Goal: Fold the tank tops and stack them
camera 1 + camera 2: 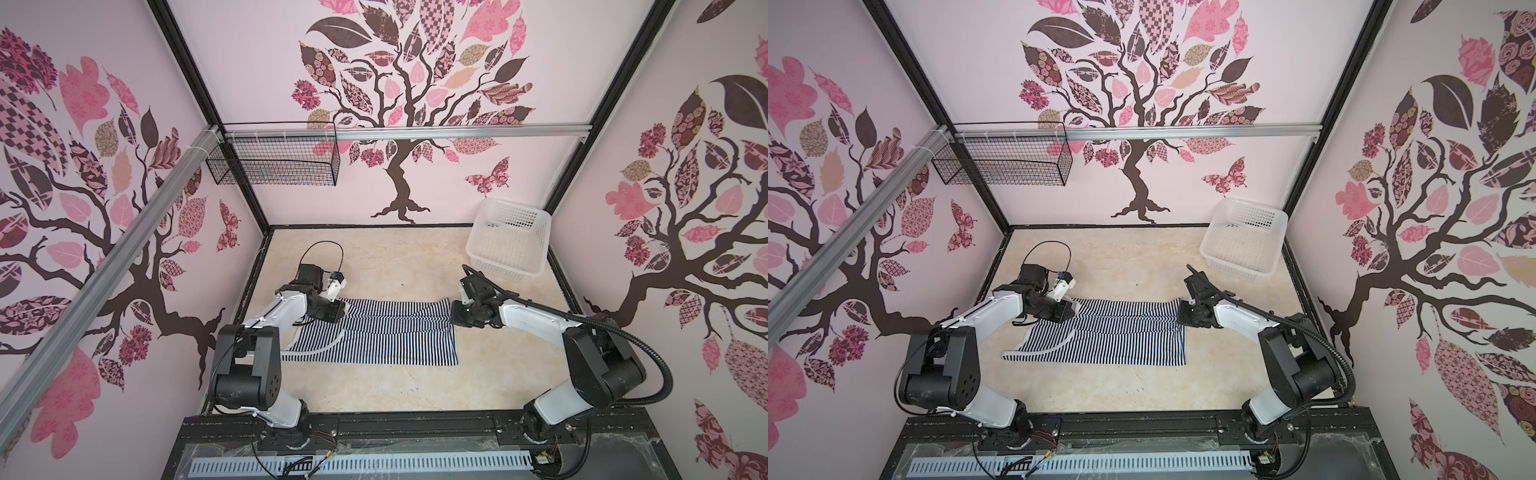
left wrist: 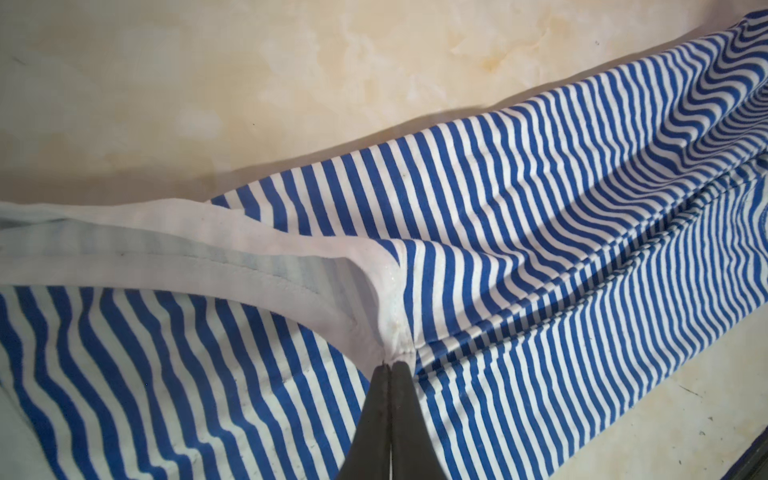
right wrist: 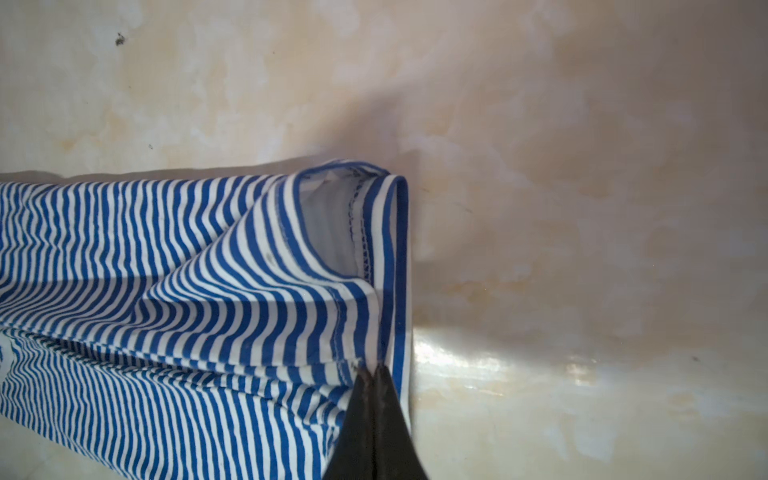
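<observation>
One striped tank top (image 1: 386,338) lies on the beige table (image 1: 395,257), near the middle, spread sideways between the two arms. Its neckline end with the white trim is on the left side and its hem end is on the right side. The left gripper (image 2: 392,368) has its jaws pressed fully together on the white trim of the top; in the left wrist view the two black tips meet with only cloth between them. The right gripper (image 3: 374,372) is pinched closed in the same way on the hem, at the far corner of that end, where the hem curls over. Long folds run in the cloth from one grip to the other. A white plastic basket (image 1: 498,266) stands in the far right corner of the table, well apart from the top.
</observation>
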